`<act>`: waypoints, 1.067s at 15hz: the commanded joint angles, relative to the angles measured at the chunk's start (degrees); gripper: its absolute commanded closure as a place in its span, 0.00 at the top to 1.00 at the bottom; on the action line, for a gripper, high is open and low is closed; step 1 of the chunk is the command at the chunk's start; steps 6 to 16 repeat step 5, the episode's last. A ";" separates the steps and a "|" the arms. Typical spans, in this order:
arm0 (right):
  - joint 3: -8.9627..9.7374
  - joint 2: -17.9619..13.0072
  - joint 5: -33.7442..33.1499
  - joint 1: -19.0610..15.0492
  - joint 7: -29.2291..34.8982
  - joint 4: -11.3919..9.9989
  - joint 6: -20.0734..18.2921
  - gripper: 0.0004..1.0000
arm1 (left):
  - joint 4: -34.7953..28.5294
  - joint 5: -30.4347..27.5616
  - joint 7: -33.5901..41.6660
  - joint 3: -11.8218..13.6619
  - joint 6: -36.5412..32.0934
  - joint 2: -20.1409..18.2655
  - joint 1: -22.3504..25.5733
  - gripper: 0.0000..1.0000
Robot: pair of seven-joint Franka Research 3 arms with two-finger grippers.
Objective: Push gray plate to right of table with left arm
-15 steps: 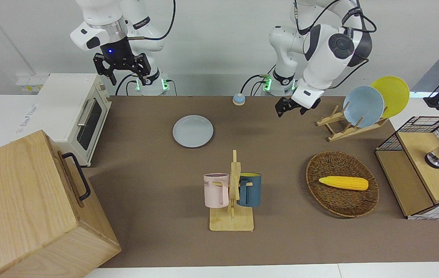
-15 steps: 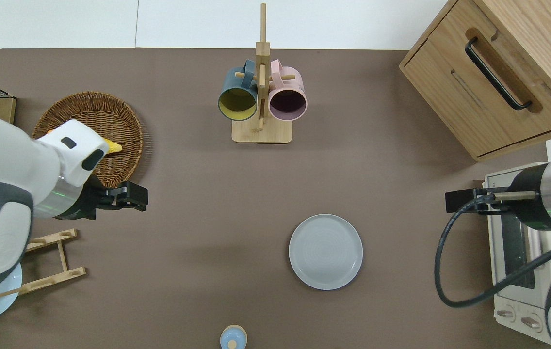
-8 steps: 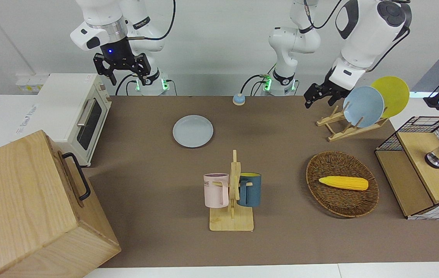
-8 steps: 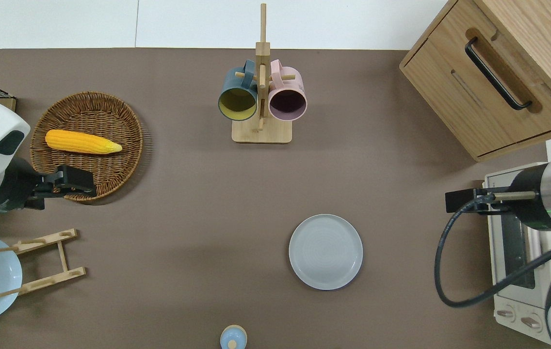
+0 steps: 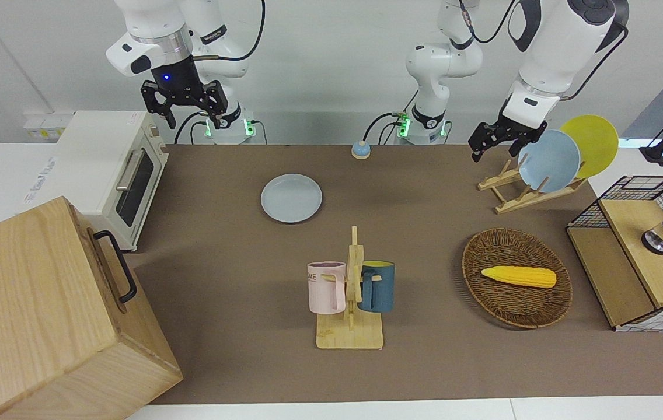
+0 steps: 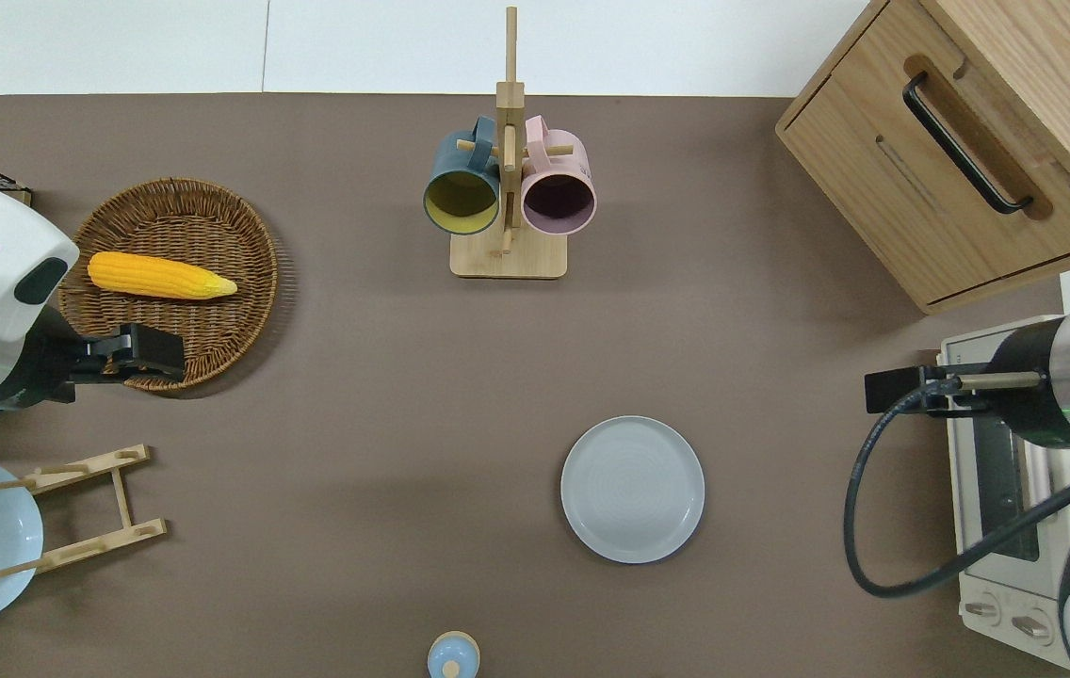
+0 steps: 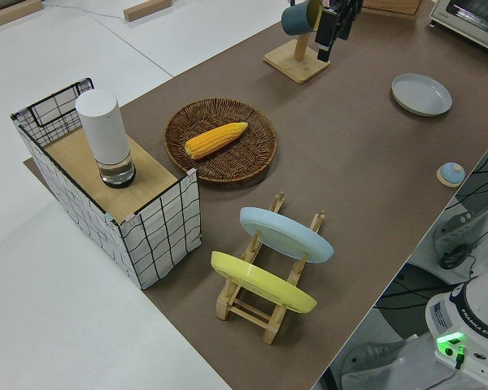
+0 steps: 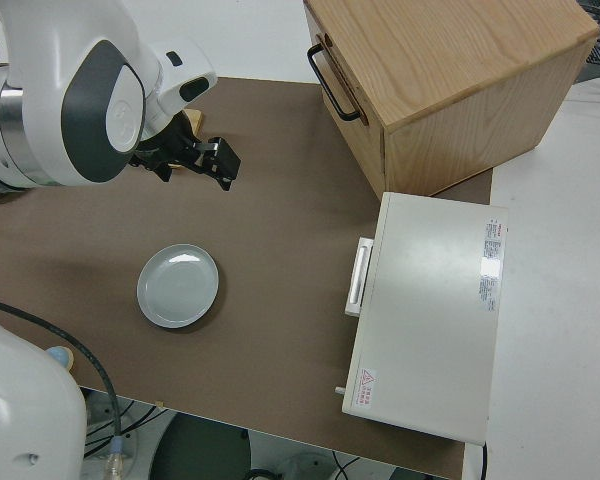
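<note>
The gray plate [image 6: 633, 490] sits flat on the table [image 6: 384, 377], toward the right arm's end, with the mug rack [image 6: 508, 188] farther from the robots and the toaster oven [image 6: 997, 490] beside it. We see the left gripper [image 6: 151, 350] up in the air over the rim of the wicker basket [image 6: 215, 311] that has the corn [image 6: 160, 275] in it, well apart from the plate, holding nothing. Its fingers are fully spread. The right arm is parked.
</note>
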 commanded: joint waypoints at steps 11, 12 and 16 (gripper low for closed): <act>0.91 -1.57 1.24 -1.69 0.61 -1.56 0.01 1.00 | 1.22 0.67 -0.34 -0.22 -0.75 0.05 0.69 0.99; 0.91 -1.57 1.24 -1.69 0.61 -1.56 0.01 1.00 | 1.22 0.67 -0.34 -0.22 -0.75 0.05 0.69 0.99; 0.91 -1.57 1.24 -1.69 0.61 -1.56 0.01 1.00 | 1.22 0.67 -0.34 -0.22 -0.75 0.05 0.69 0.99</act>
